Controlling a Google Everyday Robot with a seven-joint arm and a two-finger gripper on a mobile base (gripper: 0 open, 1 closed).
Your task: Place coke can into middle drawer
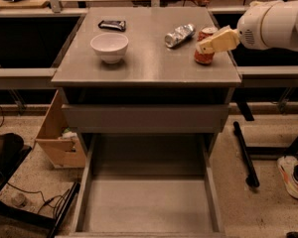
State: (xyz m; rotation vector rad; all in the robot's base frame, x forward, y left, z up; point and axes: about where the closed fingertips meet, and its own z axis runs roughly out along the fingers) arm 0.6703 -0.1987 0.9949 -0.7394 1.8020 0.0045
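Observation:
The coke can (204, 57), red with a silver top, stands upright near the right edge of the grey cabinet top (144, 68). My gripper (205, 45), cream-coloured on a white arm (275, 24), reaches in from the right and covers the can's upper part. I cannot tell whether it touches the can. The middle drawer (148, 209) is pulled out below the cabinet, showing a bare grey floor and low side walls. Above it is a shut drawer seen as a flat grey front panel (145, 118).
On the cabinet top are a white bowl (109, 46), a crushed shiny silver can (179, 34) and a dark snack bar (111, 25). A cardboard box (57, 135) and cables (39, 202) lie at the left, a black stand leg (246, 152) and a shoe (292, 175) at the right.

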